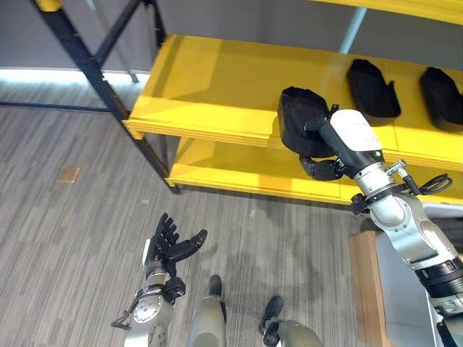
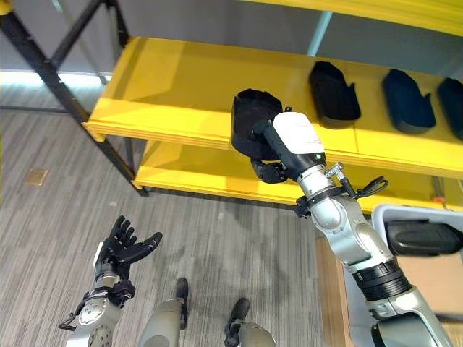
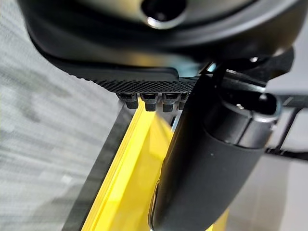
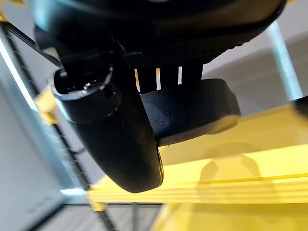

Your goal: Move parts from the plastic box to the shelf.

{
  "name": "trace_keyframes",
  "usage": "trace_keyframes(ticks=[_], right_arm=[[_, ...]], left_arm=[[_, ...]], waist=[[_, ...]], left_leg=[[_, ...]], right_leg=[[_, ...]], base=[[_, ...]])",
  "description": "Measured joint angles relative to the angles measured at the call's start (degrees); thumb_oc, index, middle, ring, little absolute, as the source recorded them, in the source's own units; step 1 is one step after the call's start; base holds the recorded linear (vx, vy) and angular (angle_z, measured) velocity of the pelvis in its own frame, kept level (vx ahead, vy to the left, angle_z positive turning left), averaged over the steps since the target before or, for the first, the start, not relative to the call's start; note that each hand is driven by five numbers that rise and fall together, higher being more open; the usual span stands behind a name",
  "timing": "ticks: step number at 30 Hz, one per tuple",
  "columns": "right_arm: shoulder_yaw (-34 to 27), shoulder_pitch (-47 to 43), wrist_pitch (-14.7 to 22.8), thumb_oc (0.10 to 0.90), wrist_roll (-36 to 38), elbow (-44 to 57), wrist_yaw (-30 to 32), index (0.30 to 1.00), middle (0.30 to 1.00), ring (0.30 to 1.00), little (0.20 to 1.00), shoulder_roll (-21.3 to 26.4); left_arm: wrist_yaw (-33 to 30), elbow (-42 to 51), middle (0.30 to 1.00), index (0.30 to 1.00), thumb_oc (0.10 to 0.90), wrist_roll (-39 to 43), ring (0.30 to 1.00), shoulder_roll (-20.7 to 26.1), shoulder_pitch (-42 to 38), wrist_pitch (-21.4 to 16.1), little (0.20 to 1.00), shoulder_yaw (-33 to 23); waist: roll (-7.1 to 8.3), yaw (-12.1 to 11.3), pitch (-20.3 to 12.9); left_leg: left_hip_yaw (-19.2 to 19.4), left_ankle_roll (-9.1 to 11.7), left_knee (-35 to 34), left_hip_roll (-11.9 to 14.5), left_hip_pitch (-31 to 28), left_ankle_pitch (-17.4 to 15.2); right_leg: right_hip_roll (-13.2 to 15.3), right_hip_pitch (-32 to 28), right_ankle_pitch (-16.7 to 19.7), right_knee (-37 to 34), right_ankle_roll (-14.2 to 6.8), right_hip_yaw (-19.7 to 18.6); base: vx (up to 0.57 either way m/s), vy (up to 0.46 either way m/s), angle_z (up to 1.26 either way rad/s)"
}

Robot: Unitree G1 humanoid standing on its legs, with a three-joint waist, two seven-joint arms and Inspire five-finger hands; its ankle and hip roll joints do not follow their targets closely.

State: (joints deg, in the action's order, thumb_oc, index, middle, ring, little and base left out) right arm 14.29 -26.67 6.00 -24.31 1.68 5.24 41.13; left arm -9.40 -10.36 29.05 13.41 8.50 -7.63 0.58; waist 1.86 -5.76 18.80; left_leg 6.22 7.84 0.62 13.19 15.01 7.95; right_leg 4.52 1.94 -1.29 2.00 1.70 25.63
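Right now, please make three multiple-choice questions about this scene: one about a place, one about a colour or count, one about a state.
1. Where is the black part that the right hand grips?
A. at the front edge of the shelf
B. on the floor
C. inside a box

2. What colour are the boards of the shelf?
A. white
B. yellow
C. green

3. How is the left hand?
A. closed on a part
B. pressing on the shelf
C. open and empty above the floor

Answers:
1. A, the part sits over the shelf's front edge, fingers curled round it.
2. B, all three boards in view are yellow.
3. C, its fingers are spread and hold nothing.
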Motion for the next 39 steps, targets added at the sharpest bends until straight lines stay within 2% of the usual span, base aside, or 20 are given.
trace_keyframes(ticks=[2,5,7,8,10,15,21,23,24,25,26,27,28,29,30,31,32,35,37,39], right_arm=[[-0.03,1.02,0.09,0.400,-0.05,0.00,0.08,0.300,0.300,0.300,0.300,-0.85],[0.28,2.10,0.16,0.400,-0.28,0.35,0.03,0.300,0.300,0.300,0.300,-1.76],[0.13,3.50,0.14,0.400,-0.30,0.34,0.00,0.300,0.300,0.300,0.300,-2.38],[-1.55,6.67,0.08,0.400,-0.34,1.02,0.12,0.300,0.300,0.300,0.300,-2.59],[-2.74,8.56,-0.29,0.400,-0.42,0.98,0.11,0.300,0.300,0.300,0.300,-3.07],[-2.76,8.41,-0.86,0.400,-0.46,1.04,-0.02,0.300,0.300,0.300,0.300,-5.97],[-1.92,6.32,-0.73,0.400,-0.46,1.07,-0.72,0.300,0.300,0.300,0.300,-6.30],[-1.75,6.28,-1.03,0.400,-0.51,0.89,-1.09,0.300,0.300,0.300,0.300,-6.65],[-1.83,6.32,-1.33,0.400,-0.68,0.91,-1.15,0.300,0.300,0.300,0.300,-7.17],[-1.12,7.68,-1.78,0.400,-1.52,1.32,-1.22,0.300,0.300,0.300,0.300,-7.62],[-0.76,8.33,-2.12,0.400,-1.55,1.75,-1.22,0.300,0.300,0.300,0.300,-7.51],[1.32,7.38,-2.19,0.400,-1.56,2.18,-1.16,0.300,0.300,0.300,0.300,-8.60],[2.11,7.35,-1.78,0.400,-1.53,2.17,-1.24,0.300,0.300,0.300,0.300,-8.83],[2.64,7.32,-0.94,0.400,-1.55,2.15,-1.70,0.300,0.300,0.300,0.300,-7.83],[2.60,7.02,-0.95,0.400,-1.56,1.96,-1.81,0.300,0.300,0.300,0.300,-7.66],[2.43,6.94,-0.95,0.400,-1.54,1.96,-1.80,0.300,0.300,0.300,0.300,-7.68],[2.52,5.48,-0.73,0.400,-2.15,1.36,-1.95,0.300,0.300,0.300,0.300,-7.93],[2.53,4.48,-0.78,0.400,-2.65,1.31,-1.98,0.300,0.300,0.300,0.300,-7.21],[2.34,4.07,-0.84,0.400,-2.63,1.38,-1.98,0.300,0.300,0.300,0.300,-5.52],[2.25,3.61,-1.02,0.400,-2.57,1.08,-1.99,0.300,0.300,0.300,0.300,-5.09]], left_arm=[[0.06,-0.70,1.000,1.000,0.900,-0.07,1.000,-0.62,0.12,0.18,1.000,0.46],[-0.01,-0.87,1.000,1.000,0.900,-0.08,1.000,-0.81,1.06,0.25,1.000,1.12],[0.14,-0.88,1.000,1.000,0.900,-0.08,1.000,-1.62,2.54,0.71,1.000,1.36],[0.16,-0.03,1.000,1.000,0.900,-0.13,1.000,-0.18,1.49,0.87,1.000,1.22],[0.16,-0.06,1.000,1.000,0.900,-0.12,1.000,0.47,-0.60,0.96,1.000,0.93],[0.04,1.00,1.000,1.000,0.900,-0.15,1.000,1.58,-1.43,0.63,1.000,-0.54],[-0.02,1.33,1.000,1.000,0.900,-0.16,1.000,1.52,-0.30,0.72,1.000,0.20],[-0.15,1.36,1.000,1.000,0.900,-0.21,1.000,1.71,-0.40,0.79,1.000,0.27],[-0.16,-0.03,1.000,1.000,0.900,-0.35,1.000,2.03,-1.07,1.12,1.000,0.88],[-0.08,-0.75,1.000,1.000,0.900,-0.88,1.000,2.41,0.16,1.41,1.000,1.48],[0.07,-0.74,1.000,1.000,0.900,-1.21,1.000,2.77,-0.23,1.30,1.000,1.50],[-0.26,-1.10,1.000,1.000,0.900,-1.35,1.000,5.98,-0.37,1.29,1.000,2.53],[-0.29,-1.20,1.000,1.000,0.900,-1.33,1.000,6.52,-0.32,1.50,1.000,2.45],[-0.29,-1.08,1.000,1.000,0.900,-1.32,1.000,6.54,-0.47,1.25,1.000,1.38],[-0.37,-0.93,1.000,1.000,0.900,-1.28,1.000,6.61,-0.67,1.19,1.000,0.57],[-0.37,-0.83,1.000,1.000,0.900,-1.28,1.000,6.68,-0.74,1.19,1.000,0.04],[-1.07,-1.53,1.000,1.000,0.900,-1.17,1.000,6.59,-0.58,0.83,1.000,-0.90],[-1.57,-2.15,1.000,1.000,0.900,-1.06,1.000,5.29,0.18,0.87,1.000,-1.73],[-1.46,-2.15,1.000,1.000,0.900,-0.74,1.000,4.87,-0.45,0.89,1.000,-0.31],[-1.21,-1.79,1.000,1.000,0.900,-0.59,1.000,3.93,-0.58,0.91,1.000,-0.11]], waist=[[-0.85,0.01,0.32],[-1.27,-0.77,0.45],[-3.14,-0.32,0.06],[-0.86,0.86,-0.01],[0.64,0.46,0.02],[0.72,-1.26,-0.05],[1.17,-2.02,-0.17],[2.32,-1.97,-0.83],[2.44,-1.18,-0.92],[2.62,2.42,-1.70],[3.04,2.77,-1.92],[3.28,2.25,-2.04],[2.96,2.44,-1.93],[2.43,2.29,-1.93],[2.36,2.14,-1.89],[2.20,2.17,-1.91],[2.13,1.38,-1.82],[2.20,0.69,-1.79],[2.50,1.06,-1.82],[2.62,1.60,-1.84]], left_leg=[[2.61,1.89,-2.78,3.99,-0.27,1.34],[-0.56,1.08,-3.37,4.73,-3.12,1.63],[-1.73,-0.61,-3.27,3.46,-8.48,1.19],[-1.10,-0.20,-1.99,0.89,-7.88,1.51],[-0.58,-1.42,0.62,-1.26,-6.96,-0.43],[1.49,-4.09,8.69,-5.27,-6.60,-7.38],[2.94,-5.40,12.04,-6.70,-5.38,-10.22],[3.05,-6.47,15.55,-7.51,-3.24,-12.43],[3.59,-11.22,19.94,-9.37,-1.46,-15.80],[3.81,-12.14,16.66,-12.49,-3.22,-13.92],[3.85,-13.01,16.23,-13.78,-3.80,-13.46],[4.34,-13.46,16.39,-14.28,-3.54,-14.61],[4.58,-13.14,16.06,-14.32,-3.80,-13.95],[4.63,-12.87,15.91,-14.70,-3.76,-13.83],[4.89,-13.16,16.36,-15.29,-3.44,-13.99],[4.81,-13.65,16.38,-15.23,-3.05,-14.31],[5.27,-11.63,18.33,-15.37,-1.87,-16.16],[5.70,-14.20,17.91,-15.90,-1.86,-15.15],[3.96,-14.87,16.23,-17.09,-1.94,-13.79],[3.00,-14.13,14.10,-17.83,-2.20,-12.72]], right_leg=[[-0.71,-0.66,-0.09,0.01,-0.21,0.13],[-1.02,-0.53,0.42,0.42,-1.24,-2.82],[-1.54,-2.40,1.33,0.09,-3.17,-4.87],[0.97,-2.51,1.62,-0.30,-4.74,-4.70],[3.32,-2.60,2.05,-0.39,-5.39,-4.78],[8.11,-5.01,2.49,-1.10,-7.94,-6.24],[9.92,-4.29,2.40,-0.15,-8.53,-7.31],[11.29,-2.13,1.67,3.09,-9.34,-7.45],[13.61,2.18,0.87,12.69,-10.26,-8.05],[19.01,11.29,5.02,30.94,-9.05,-11.32],[20.24,14.88,8.78,35.03,-8.60,-13.47],[22.20,18.91,6.75,36.55,-9.50,-13.41],[22.39,17.59,5.36,31.44,-9.20,-11.37],[21.93,13.92,5.77,17.13,-9.64,-10.41],[22.13,11.24,7.45,8.64,-10.87,-10.19],[22.43,9.95,8.49,5.43,-11.61,-10.08],[25.07,7.72,14.86,-2.76,-12.82,-8.43],[25.61,5.32,17.26,-2.64,-13.32,-5.57],[22.79,3.41,15.47,-0.81,-14.11,-7.73],[20.79,2.52,14.39,-0.79,-14.16,-7.02]], base=[[0.13,0.119,0.15],[0.21,0.155,-0.50],[0.14,0.105,-0.66],[0.23,0.185,-0.18],[0.18,0.173,0.04],[0.14,0.182,-0.08],[0.08,0.156,-0.08],[0.10,0.357,-0.02],[0.04,0.428,0.28],[0.07,0.302,0.37],[0.17,0.134,0.14],[0.21,-0.126,-0.13],[0.13,-0.173,-0.12],[0.10,-0.281,0.17],[0.12,-0.276,0.24],[0.23,-0.437,0.10],[0.23,-0.348,-0.10],[0.21,-0.274,-0.06],[0.21,-0.265,0.29],[0.20,-0.286,0.33]])
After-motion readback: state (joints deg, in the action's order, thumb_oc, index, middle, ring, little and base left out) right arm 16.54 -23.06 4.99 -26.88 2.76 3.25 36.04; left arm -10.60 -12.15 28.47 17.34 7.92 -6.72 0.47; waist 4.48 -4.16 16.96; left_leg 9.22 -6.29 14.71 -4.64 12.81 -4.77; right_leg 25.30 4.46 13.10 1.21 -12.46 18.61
